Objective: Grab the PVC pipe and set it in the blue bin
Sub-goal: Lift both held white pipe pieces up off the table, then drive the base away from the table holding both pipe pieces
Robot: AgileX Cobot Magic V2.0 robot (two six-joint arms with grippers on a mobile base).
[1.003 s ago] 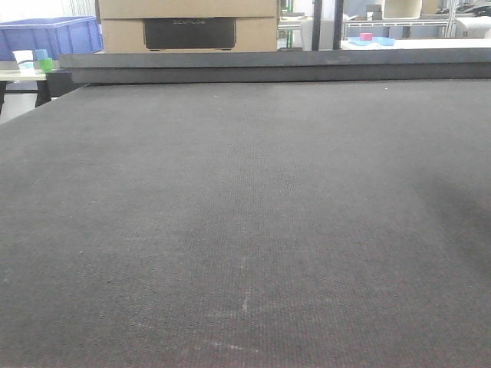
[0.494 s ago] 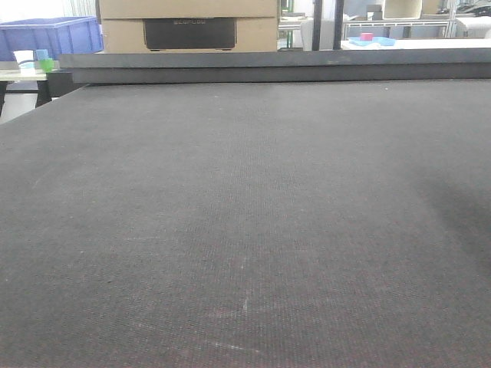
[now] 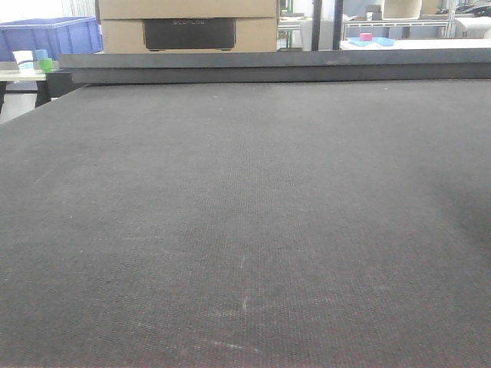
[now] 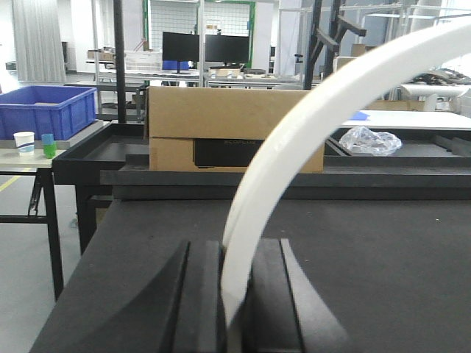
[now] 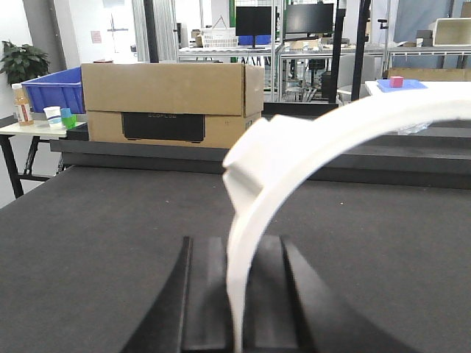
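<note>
While your right end effector is clamped on the PVC pipe, whose tabbed half-ring arches above the tabletop, grip firmly and carry it high toward the blue bin, which sits well off to the left past the tabletop's edge. Your left end effector is closed on a longer white arc strip; hold it aside. The cardboard box and the cups by the bin crowd the route.

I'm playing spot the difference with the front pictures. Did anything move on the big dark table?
Nothing visibly moved. The dark table, cardboard box and blue bin look the same as before. Only a faint shadow near the table's right edge may have faded slightly.
</note>
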